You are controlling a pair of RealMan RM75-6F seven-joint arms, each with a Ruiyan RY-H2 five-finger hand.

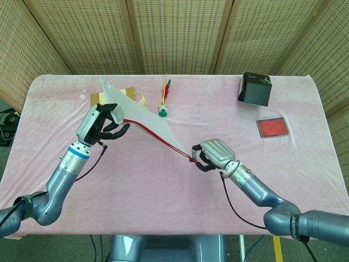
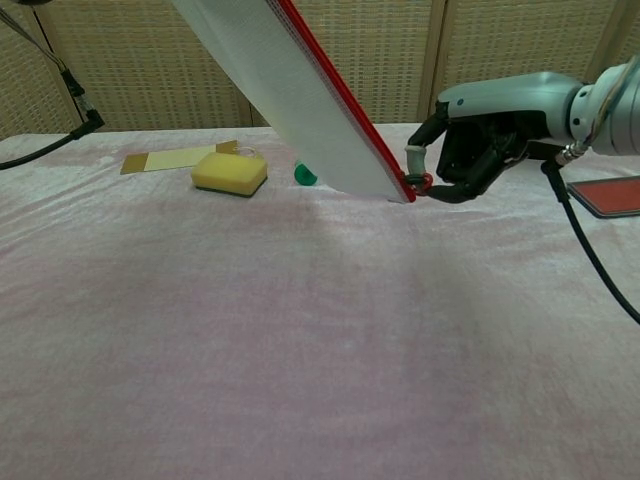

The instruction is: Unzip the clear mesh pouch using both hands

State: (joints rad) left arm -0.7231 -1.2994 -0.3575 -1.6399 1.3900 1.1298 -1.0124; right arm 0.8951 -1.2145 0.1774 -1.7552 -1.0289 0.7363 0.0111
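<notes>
The clear mesh pouch (image 1: 143, 117) with a red zip edge is stretched in the air between my hands, slanting from upper left to lower right; the chest view shows the pouch (image 2: 290, 95) as a long white band. My left hand (image 1: 101, 123) grips its upper end; in the chest view that hand is out of frame. My right hand (image 1: 214, 154) pinches the red zip pull (image 1: 193, 158) at the pouch's lower end. In the chest view the right hand (image 2: 478, 155) holds the pull (image 2: 419, 183) well above the pink cloth.
A yellow sponge (image 2: 229, 172) and a tan card (image 2: 165, 159) lie at the back left. A green-capped item (image 1: 162, 111) sits mid-table behind the pouch. A black box (image 1: 254, 89) and a red pad (image 1: 272, 127) are at the right.
</notes>
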